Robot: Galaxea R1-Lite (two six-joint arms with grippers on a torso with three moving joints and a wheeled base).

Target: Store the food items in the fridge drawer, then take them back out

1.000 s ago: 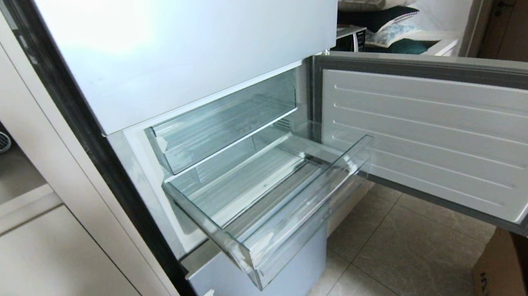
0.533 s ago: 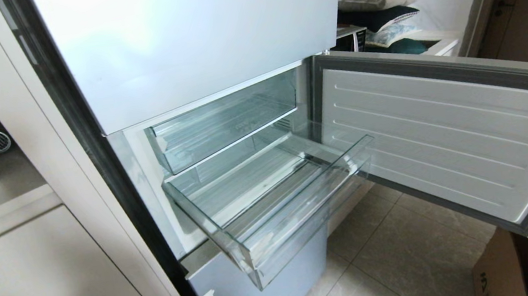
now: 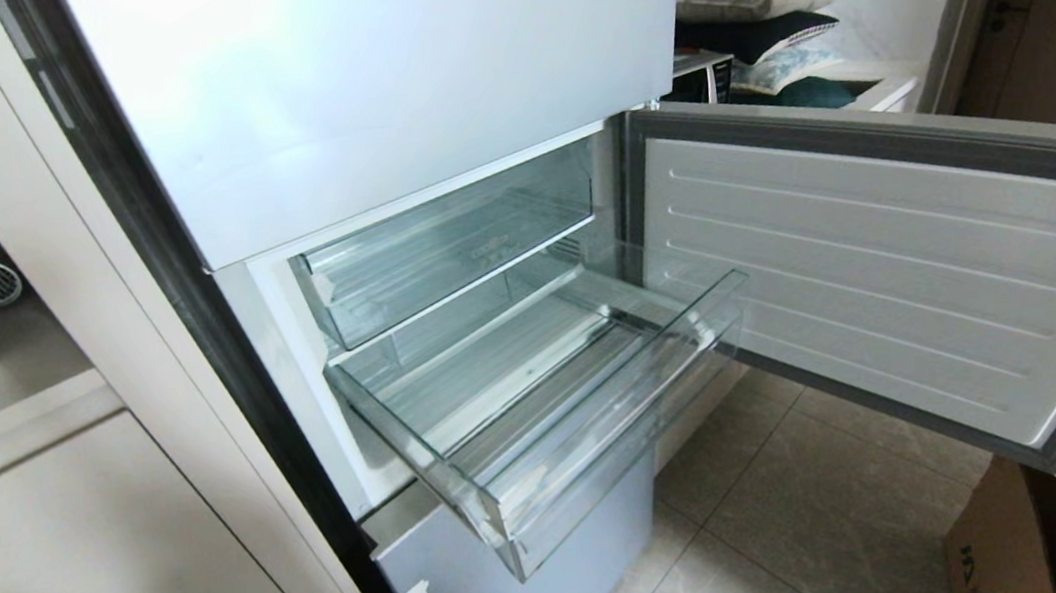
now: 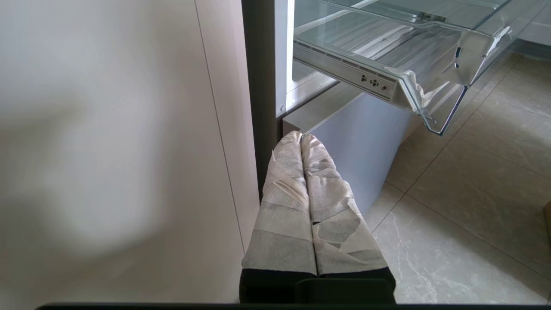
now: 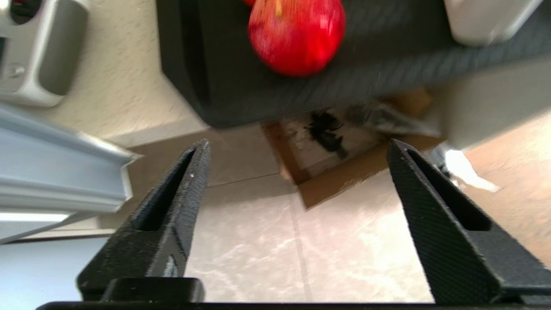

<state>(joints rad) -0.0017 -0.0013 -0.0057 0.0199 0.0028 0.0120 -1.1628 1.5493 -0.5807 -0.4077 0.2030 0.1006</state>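
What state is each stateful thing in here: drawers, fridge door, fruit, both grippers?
Deep clear plastic fridge drawer: pulled out, empty.
Shallower clear bin: pushed in, empty.
Lower fridge door: swung open.
Round red fruit: resting on dark tray, ungripped.
Left gripper: shut, empty.
Right gripper: open, empty.

Fridge drawer (image 3: 543,416) pulled out below shallower bin (image 3: 443,257); open door (image 3: 899,281) at its right; fruit (image 5: 297,36) on mat (image 5: 387,73).

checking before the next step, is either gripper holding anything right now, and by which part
Nothing is held. The right gripper is open and empty, short of the round red fruit on the dark mat. The left gripper is shut on nothing.
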